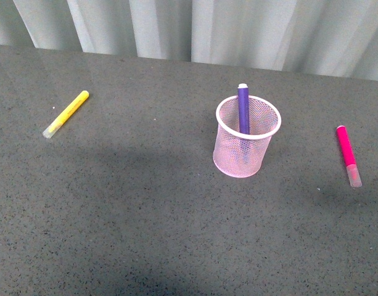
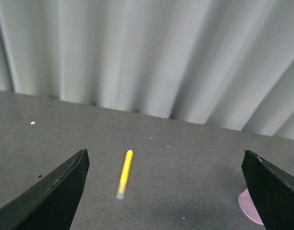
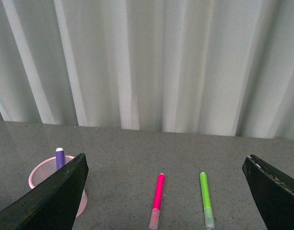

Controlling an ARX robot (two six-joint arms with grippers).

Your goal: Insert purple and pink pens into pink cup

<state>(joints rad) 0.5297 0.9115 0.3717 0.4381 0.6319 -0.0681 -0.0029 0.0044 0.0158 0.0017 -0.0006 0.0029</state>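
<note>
A light pink wire-mesh cup (image 1: 229, 157) stands upright near the middle of the dark grey speckled surface (image 1: 145, 222). The dark purple marker pen (image 1: 243, 106) stands inside it, leaning on the far rim with its top poking out, so that half of the task looks done. The magenta-pink marker pen (image 1: 348, 153) lies flat on the surface, well apart from the cup on the robot's right. That places it within the right arm's side, which is probably the arm to fetch it.

The left gripper (image 2: 164, 184) is spread wide and holds nothing. The right gripper (image 3: 164, 187) is equally wide and empty, and it points level, still high above the table.

There is one cup and four markers: one purple, one pink, one yellow marker (image 1: 66, 113) lying far out on the left, and one green marker (image 3: 205, 199) just beside the pink pen in the right wrist view. The yellow and green ones appear to be distractors and are best left alone.
</note>
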